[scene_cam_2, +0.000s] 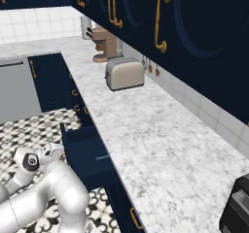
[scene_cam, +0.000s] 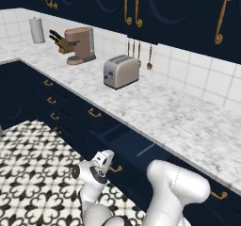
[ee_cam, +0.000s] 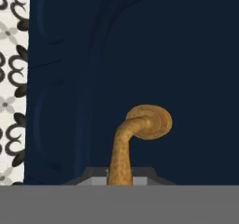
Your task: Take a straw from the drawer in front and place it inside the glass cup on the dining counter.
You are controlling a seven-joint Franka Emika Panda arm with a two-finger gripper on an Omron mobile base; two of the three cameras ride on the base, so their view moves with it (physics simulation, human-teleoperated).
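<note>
The navy drawer (scene_cam: 123, 140) under the marble worktop stands pulled partly out, its dark inside showing (scene_cam_2: 86, 155). Inside lies the straw (scene_cam: 146, 149), a thin pale line, also seen from the right (scene_cam_2: 102, 157). My gripper (scene_cam: 109, 163) is low at the drawer front, shut on its curved brass handle (ee_cam: 136, 134). In the hand view the handle runs down between my fingertips (ee_cam: 95, 177), against the navy front. From the right, the hand (scene_cam_2: 54, 154) sits at the drawer's front edge. The glass cup and the dining counter are out of view.
A toaster (scene_cam: 121, 71), a coffee machine (scene_cam: 81, 44), a knife block (scene_cam: 60, 41) and a paper roll (scene_cam: 36, 29) stand on the marble worktop (scene_cam: 188, 121). Navy wall cabinets with brass handles hang above. Patterned floor tiles (scene_cam: 33, 164) lie to the left of the drawer.
</note>
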